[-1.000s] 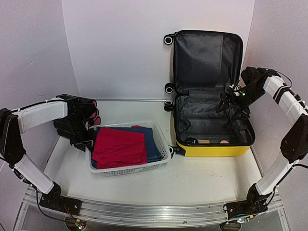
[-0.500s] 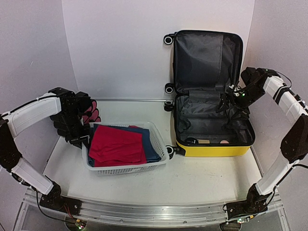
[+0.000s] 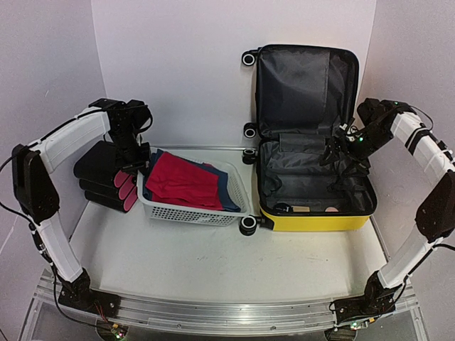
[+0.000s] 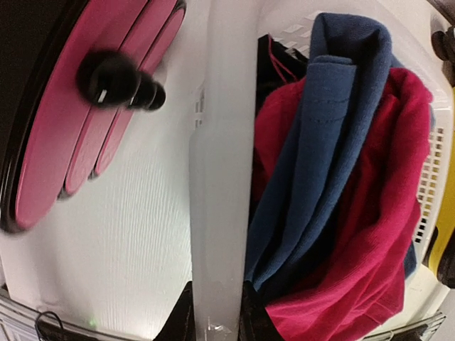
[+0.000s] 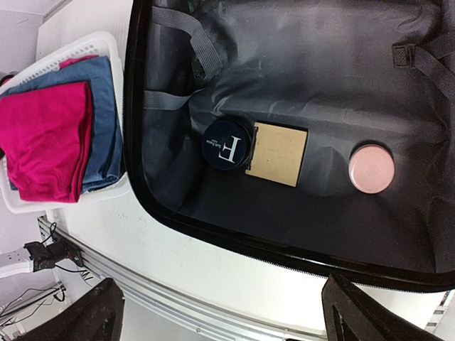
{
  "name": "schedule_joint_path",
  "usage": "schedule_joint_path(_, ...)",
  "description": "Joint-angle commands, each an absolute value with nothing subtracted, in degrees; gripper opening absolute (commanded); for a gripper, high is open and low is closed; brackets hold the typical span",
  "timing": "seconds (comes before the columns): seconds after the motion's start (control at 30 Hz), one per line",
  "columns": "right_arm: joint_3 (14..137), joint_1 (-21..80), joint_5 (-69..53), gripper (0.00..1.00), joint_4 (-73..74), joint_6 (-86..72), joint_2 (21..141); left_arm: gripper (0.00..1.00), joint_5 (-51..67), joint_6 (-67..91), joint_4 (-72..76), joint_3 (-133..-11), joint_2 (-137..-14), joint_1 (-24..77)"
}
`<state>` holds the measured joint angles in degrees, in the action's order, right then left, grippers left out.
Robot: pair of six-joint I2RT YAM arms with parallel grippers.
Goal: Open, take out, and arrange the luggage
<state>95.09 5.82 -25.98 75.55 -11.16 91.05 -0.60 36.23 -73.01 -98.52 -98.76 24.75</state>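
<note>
The yellow suitcase [image 3: 316, 220] lies open at the right, its lid leaning on the back wall and its dark grey lining [image 5: 320, 85] showing. Inside lie a dark blue round tin [image 5: 227, 143], a tan square card [image 5: 277, 153] and a pink round lid [image 5: 371, 168]. My right gripper [image 3: 341, 153] hovers open and empty over the suitcase interior; it also shows in the right wrist view [image 5: 227, 320]. My left gripper [image 3: 138, 160] is shut on the left rim of the white basket [image 4: 213, 177], which is raised and tilted.
The basket [image 3: 192, 213] holds a red cloth [image 3: 181, 181] and a blue cloth [image 4: 320, 142]. A black case with pink round ends [image 3: 106, 177] lies left of it. A suitcase wheel [image 3: 247, 225] touches the basket's right end. Walls stand close at the back and sides.
My left gripper has lifted the basket's left end and carried it back and to the right, tilting it. The black case now lies uncovered at the left. The right arm has not moved.
</note>
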Motion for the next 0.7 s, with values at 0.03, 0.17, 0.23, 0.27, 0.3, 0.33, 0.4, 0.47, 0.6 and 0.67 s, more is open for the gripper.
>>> schedule_joint_path(0.03, 95.26, 5.95, -25.29, 0.98, 74.35, -11.32, 87.86, 0.00, -4.09, 30.34, -68.16, -110.09, -106.36, 22.93)
schedule_joint_path(0.17, 95.19, 5.91, -24.58, 0.98, 74.34, -11.81, 87.25, 0.00, -3.55, 27.32, -67.98, -118.87, -114.32, 20.90)
schedule_joint_path(0.23, 95.22, 5.94, -24.37, 0.98, 74.35, -12.12, 87.10, 0.00, -2.67, 26.09, -67.96, -124.19, -118.45, 19.86)
schedule_joint_path(0.27, 95.34, 5.95, -24.46, 0.98, 74.31, -12.39, 87.12, 0.00, -2.37, 25.46, -67.90, -126.80, -120.32, 19.40)
schedule_joint_path(0.3, 95.44, 5.90, -24.44, 0.98, 74.35, -12.58, 87.06, 0.00, -2.06, 24.50, -67.95, -129.27, -122.10, 19.05)
schedule_joint_path(0.33, 95.40, 5.93, -24.39, 0.98, 74.35, -12.79, 86.91, 0.00, -1.31, 23.43, -68.10, -132.02, -124.17, 18.64)
schedule_joint_path(0.4, 95.22, 5.96, -24.20, 0.98, 74.35, -13.33, 86.48, 0.00, -0.26, 22.36, -67.94, -136.33, -127.54, 17.61)
schedule_joint_path(0.47, 94.86, 5.98, -24.15, 0.98, 74.33, -13.95, 86.02, 0.00, 1.24, 20.85, -68.00, -139.90, -130.55, 17.01)
schedule_joint_path(0.6, 94.13, 5.94, -23.92, 0.98, 74.36, -14.88, 85.11, 0.00, 0.97, 16.73, -67.71, -144.18, -134.84, 16.47)
schedule_joint_path(0.67, 93.88, 5.93, -23.52, 0.98, 74.36, -15.02, 84.67, 0.00, 0.54, 15.04, -67.33, -145.47, -135.83, 16.33)
